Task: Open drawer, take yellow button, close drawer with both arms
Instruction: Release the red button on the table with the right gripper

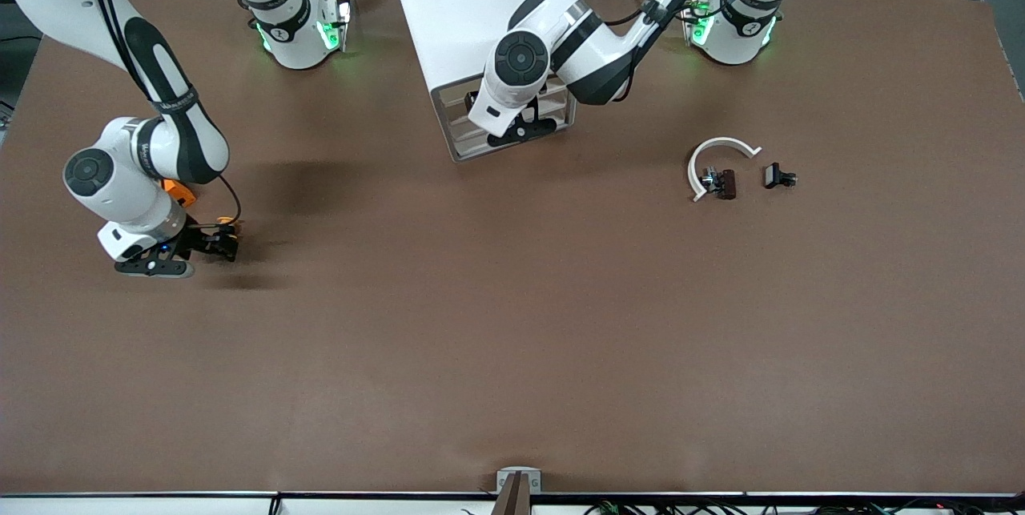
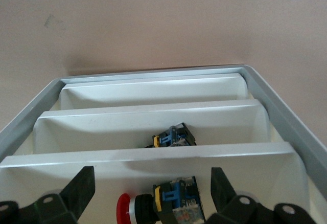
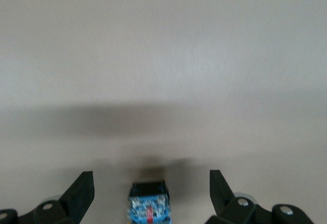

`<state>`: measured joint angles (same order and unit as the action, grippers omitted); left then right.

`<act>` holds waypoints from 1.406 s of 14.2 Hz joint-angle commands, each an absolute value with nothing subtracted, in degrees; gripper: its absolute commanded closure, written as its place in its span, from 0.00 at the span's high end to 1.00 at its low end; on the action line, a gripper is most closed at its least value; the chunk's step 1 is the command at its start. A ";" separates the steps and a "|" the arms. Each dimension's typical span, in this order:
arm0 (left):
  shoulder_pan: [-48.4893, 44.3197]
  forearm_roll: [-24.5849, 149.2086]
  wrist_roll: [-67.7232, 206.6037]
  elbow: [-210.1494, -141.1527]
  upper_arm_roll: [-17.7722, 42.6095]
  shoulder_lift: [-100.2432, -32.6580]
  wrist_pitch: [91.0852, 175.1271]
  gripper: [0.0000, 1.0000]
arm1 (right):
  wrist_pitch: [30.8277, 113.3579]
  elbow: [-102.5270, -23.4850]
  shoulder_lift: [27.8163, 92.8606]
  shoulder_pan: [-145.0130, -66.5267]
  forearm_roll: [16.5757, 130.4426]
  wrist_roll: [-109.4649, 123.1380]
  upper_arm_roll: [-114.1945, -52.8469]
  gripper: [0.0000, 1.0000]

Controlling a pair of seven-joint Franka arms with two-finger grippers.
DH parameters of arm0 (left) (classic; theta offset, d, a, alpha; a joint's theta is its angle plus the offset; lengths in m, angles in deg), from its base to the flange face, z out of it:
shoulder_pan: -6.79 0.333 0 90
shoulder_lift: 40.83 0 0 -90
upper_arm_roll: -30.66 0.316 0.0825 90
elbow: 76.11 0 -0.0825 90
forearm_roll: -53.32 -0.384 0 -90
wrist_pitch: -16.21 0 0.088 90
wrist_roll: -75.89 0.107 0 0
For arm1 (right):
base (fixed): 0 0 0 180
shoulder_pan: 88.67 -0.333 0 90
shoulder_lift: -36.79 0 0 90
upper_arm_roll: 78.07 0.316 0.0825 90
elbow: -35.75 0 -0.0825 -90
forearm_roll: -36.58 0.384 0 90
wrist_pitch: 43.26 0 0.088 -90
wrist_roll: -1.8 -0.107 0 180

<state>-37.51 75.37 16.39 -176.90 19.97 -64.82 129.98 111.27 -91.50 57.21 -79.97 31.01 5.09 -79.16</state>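
Note:
The button (image 1: pixel 228 221), with an orange cap and a dark body, lies on the table near the right arm's end. In the right wrist view its blue body (image 3: pixel 149 206) lies between the fingers, untouched. My right gripper (image 1: pixel 223 243) (image 3: pixel 150 177) is open around it, low over the table. The white cabinet (image 1: pixel 468 10) stands by the arms' bases. My left gripper (image 1: pixel 522 127) (image 2: pixel 152 173) is open at its front, over the uppermost drawer (image 2: pixel 76 158). That drawer's inside shows and holds a red-capped push-button (image 2: pixel 168 203).
A second tray (image 2: pixel 102 115) below holds another blue-bodied part (image 2: pixel 173 136). An orange part is fixed on the right arm's wrist. A white curved piece (image 1: pixel 719 156) and two small dark parts (image 1: pixel 725 183) (image 1: pixel 778 176) lie toward the left arm's end.

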 commanded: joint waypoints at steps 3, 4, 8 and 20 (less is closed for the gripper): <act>-26.20 75.65 16.65 -173.59 19.49 -63.24 128.97 1.00 | 92.24 -85.21 49.19 -82.42 30.86 2.61 -78.07 1.00; -23.39 74.51 16.83 -172.37 19.49 -63.24 128.88 1.00 | 85.91 -82.14 48.22 -83.39 30.95 2.25 -78.07 1.00; -15.73 65.73 16.83 -167.36 19.49 -62.98 126.78 1.00 | 70.23 -71.85 46.55 -86.56 31.13 2.16 -78.07 1.00; 7.65 56.57 48.33 -165.15 19.41 -48.75 111.05 1.00 | 54.38 -58.20 42.15 -92.19 32.88 -2.41 -77.90 1.00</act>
<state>3.40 57.33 40.78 -164.27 20.16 -51.95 113.53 55.43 -58.45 43.75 -92.08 31.79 -1.89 -77.78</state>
